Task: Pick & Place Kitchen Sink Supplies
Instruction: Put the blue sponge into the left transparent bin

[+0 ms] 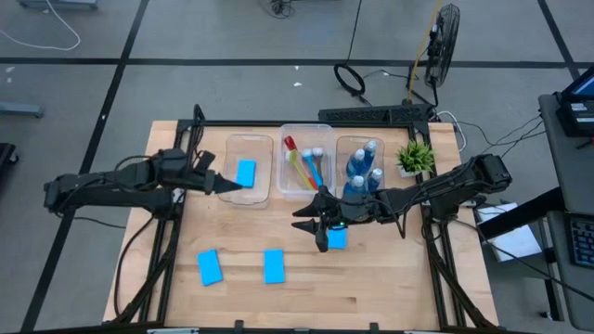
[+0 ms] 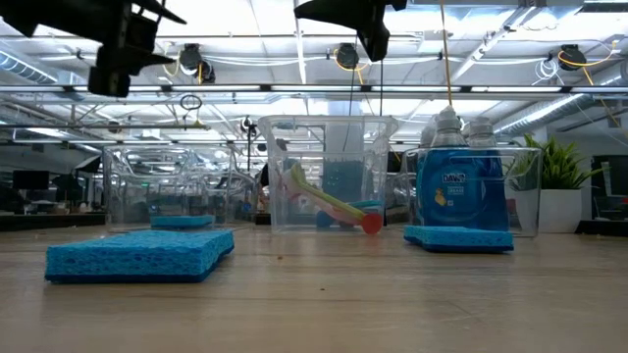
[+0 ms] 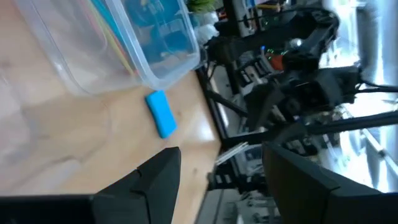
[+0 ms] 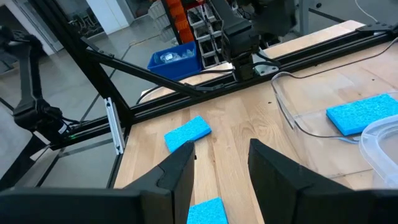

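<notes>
Three clear tubs stand in a row at the back. The left tub (image 1: 249, 190) has one blue sponge (image 1: 245, 173) lying flat in it. Long-handled brushes (image 1: 304, 165) lie in the middle tub, and blue bottles (image 1: 362, 167) stand in the right tub. Three more blue sponges lie flat on the table (image 1: 210, 266) (image 1: 274, 265) (image 1: 337, 239). My left gripper (image 1: 227, 185) hangs open above the left tub's near edge, with nothing between its fingers (image 3: 155, 180). My right gripper (image 1: 312, 225) hangs open and still above the table beside the third sponge (image 4: 205, 211).
A small green potted plant (image 1: 415, 156) stands at the back right, beside the bottle tub. Black frame rails (image 1: 176, 232) run along both sides of the wooden table. Bare wood lies between the loose sponges and the near edge.
</notes>
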